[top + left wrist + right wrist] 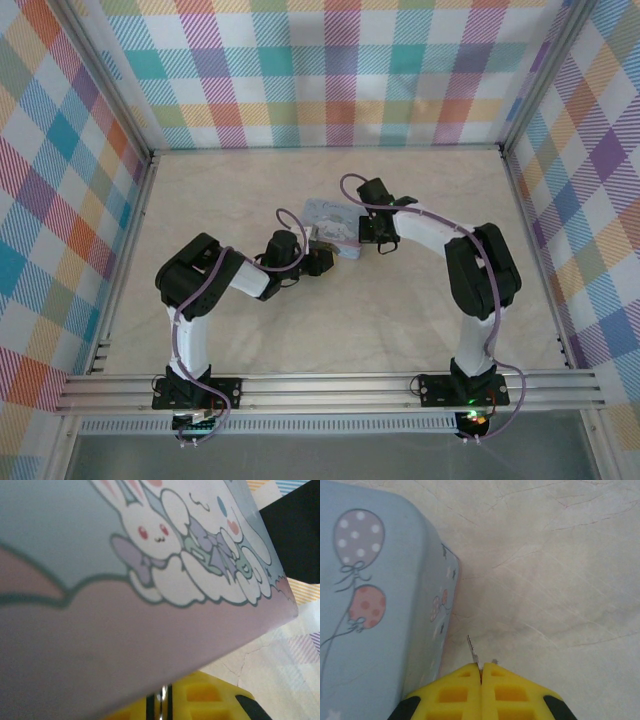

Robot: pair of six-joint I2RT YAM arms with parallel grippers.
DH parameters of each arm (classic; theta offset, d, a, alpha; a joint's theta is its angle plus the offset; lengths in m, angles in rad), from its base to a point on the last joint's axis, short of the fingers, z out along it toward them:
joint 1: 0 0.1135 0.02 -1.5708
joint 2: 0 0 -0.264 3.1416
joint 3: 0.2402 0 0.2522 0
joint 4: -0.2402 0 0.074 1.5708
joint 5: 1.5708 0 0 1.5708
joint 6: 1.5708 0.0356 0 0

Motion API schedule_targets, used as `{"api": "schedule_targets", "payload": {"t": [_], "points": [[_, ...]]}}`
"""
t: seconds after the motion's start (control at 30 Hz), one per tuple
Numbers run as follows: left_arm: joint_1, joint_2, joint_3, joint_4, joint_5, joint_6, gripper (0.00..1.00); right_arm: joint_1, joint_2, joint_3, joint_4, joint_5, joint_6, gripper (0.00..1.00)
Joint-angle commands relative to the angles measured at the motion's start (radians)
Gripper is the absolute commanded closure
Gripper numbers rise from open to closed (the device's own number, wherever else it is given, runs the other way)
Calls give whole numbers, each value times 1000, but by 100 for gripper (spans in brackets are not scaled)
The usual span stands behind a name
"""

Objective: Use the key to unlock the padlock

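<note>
Right gripper pressed together, pinching the key; thin blade tip pokes out, tilted, just right of the pale blue tin. Left gripper at the tin's near-left corner, almost closed about a metal glint; whether it grips, cannot tell. Risk: tilted key may twist or drop to the table when pushed at the padlock

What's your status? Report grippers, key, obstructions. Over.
Right gripper shut on key, thin blade poking out. Left gripper close to blue tin, jaws narrow, grip unclear. Tin right beside key tip.
</note>
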Motion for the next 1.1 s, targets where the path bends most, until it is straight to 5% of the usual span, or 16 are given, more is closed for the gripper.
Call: {"api": "schedule_targets", "payload": {"t": [0.0,0.5,0.87,1.07], "points": [[11,-6,1,-167,54,16,90,9,52,70,8,-7,-35,100],[10,-17,20,-228,65,-48,88,-2,139,218,14,-58,-146,100],[11,-89,130,-432,35,-199,89,-65,-112,-41,54,-48,-96,100],[11,-131,210,-543,42,-241,89,-73,-329,-239,150,-150,-29,100]]}}
